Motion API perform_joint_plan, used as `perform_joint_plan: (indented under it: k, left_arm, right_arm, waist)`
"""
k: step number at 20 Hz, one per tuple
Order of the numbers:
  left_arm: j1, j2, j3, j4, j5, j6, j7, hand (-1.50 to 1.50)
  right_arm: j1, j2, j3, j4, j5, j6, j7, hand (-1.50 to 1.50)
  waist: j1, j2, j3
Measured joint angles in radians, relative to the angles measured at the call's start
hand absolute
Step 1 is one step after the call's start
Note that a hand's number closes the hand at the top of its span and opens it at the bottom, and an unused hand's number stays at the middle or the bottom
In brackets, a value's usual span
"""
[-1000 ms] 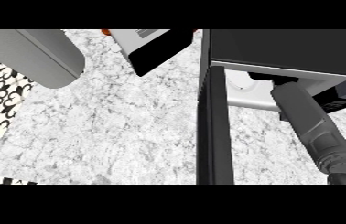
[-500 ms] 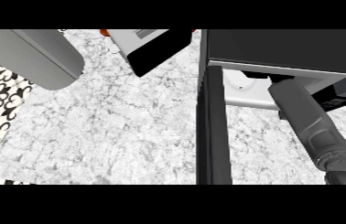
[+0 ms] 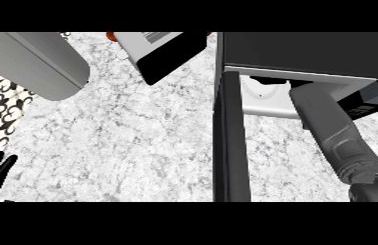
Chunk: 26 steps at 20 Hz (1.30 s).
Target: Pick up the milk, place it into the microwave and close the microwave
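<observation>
Fingers on the right side are hidden from me. The right forearm (image 3: 332, 129) runs up from the lower right corner into the microwave's (image 3: 303, 49) opening, and the right hand lies under the oven's dark top, so I cannot tell whether it is open or has hold of anything.

I cannot pick out the milk with any certainty either. A pale surface with a round mark (image 3: 262, 94) shows inside the opening, just left of the forearm. I cannot say whether that is the carton or the cavity's own wall.

The microwave door (image 3: 231, 139) stands open. I see it edge-on as a long black bar running down from the front left corner of the oven towards the lower edge, just left of the forearm. A dark block (image 3: 365, 105) sits at the right edge, beside the forearm's upper end.

To the left of the door the speckled white counter (image 3: 133, 139) spreads out. At the top centre a tilted box with a light top and a black face (image 3: 168, 56) lies near the microwave's left side, with a small orange bit (image 3: 111, 36) showing at its far left corner. A grey rounded block (image 3: 37, 64) fills the upper left corner, and below it a black-and-white patterned thing (image 3: 10, 106) shows at the left edge.

Only a thin black sliver of the left hand (image 3: 5, 165) shows at the lower left edge, too little for me to judge its state.
</observation>
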Motion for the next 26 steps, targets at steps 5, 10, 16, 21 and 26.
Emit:
perform_joint_plan:
  k: [5,10,16,21,26]
  left_arm:
    - [0.0,-0.022,-0.058,-0.024,-0.018,-0.02,0.006,-1.5]
    - [-0.01,-0.055,-0.128,-0.029,-0.07,-0.014,0.018,-1.5]
    - [0.003,-0.079,-0.215,-0.049,-0.095,-0.017,0.038,1.5]
    - [-0.019,-0.085,-0.299,-0.055,-0.128,0.021,0.084,1.5]
    - [-0.044,-0.087,-0.385,-0.024,-0.177,0.068,0.096,1.5]
  right_arm:
    - [0.025,0.015,-0.059,-0.006,-0.068,0.126,-0.071,-1.5]
    - [0.052,0.042,-0.104,-0.005,-0.124,0.234,-0.112,-1.5]
    - [0.119,0.054,-0.14,-0.005,-0.178,0.395,-0.162,-1.5]
    - [0.175,0.083,-0.144,-0.025,-0.21,0.535,-0.196,-1.5]
    - [0.245,0.108,-0.132,-0.075,-0.231,0.622,-0.221,-1.5]
  waist:
    - [-0.019,-0.01,0.0]
    - [-0.043,-0.022,-0.002]
    - [-0.059,-0.035,-0.006]
    - [-0.079,-0.048,-0.009]
    - [-0.094,-0.06,-0.011]
